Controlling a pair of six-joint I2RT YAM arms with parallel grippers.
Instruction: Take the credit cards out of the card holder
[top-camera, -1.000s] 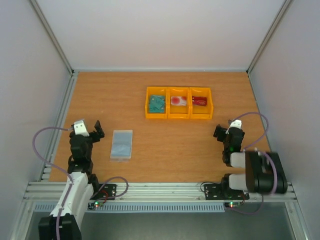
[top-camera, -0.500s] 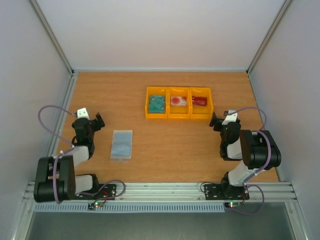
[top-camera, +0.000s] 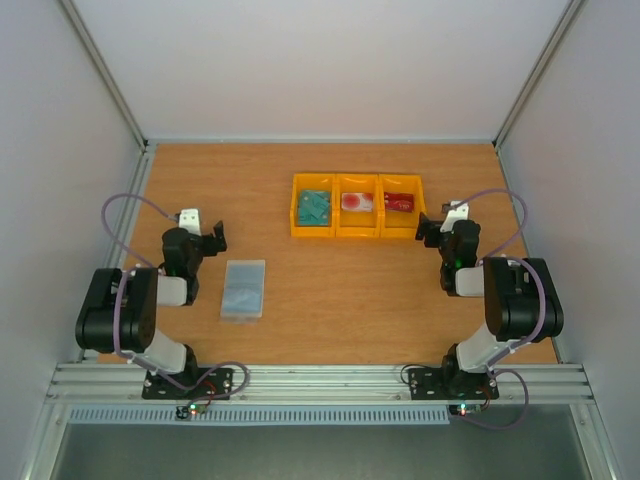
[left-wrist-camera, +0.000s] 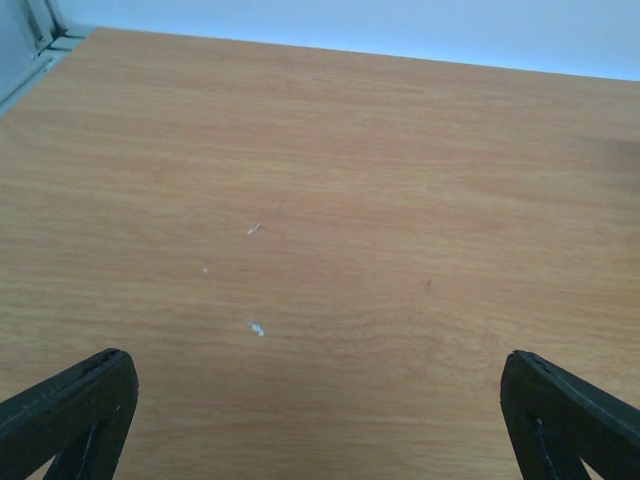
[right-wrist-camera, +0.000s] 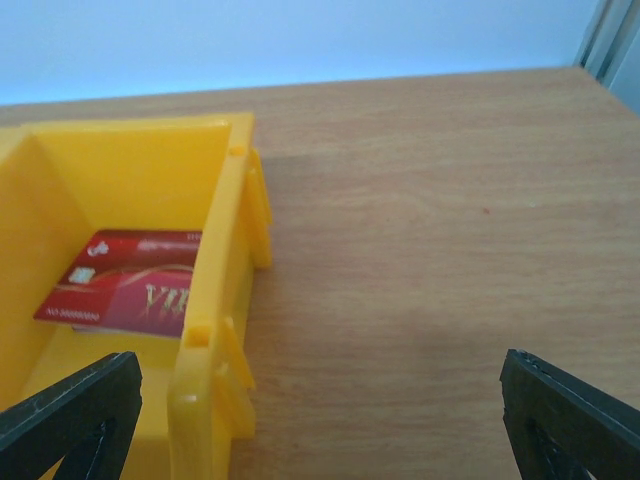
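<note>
The card holder lies flat on the table, grey-blue and translucent, left of centre. The credit cards lie in the yellow tray: teal cards on the left, a pinkish red-and-white card in the middle, a dark red card on the right. My left gripper is open, up and to the left of the holder. Its wrist view shows only bare wood between wide fingers. My right gripper is open beside the tray's right end. In the right wrist view the dark red card lies inside the tray wall.
White walls enclose the wooden table on three sides, with metal rails at the corners. Both arm bases sit on the aluminium rail at the near edge. Cables loop beside each arm.
Both arms have reached further out. The left gripper shifted right and further from the near edge, level with the holder's far end. The right gripper moved up to the tray's right end. Both stayed open.
</note>
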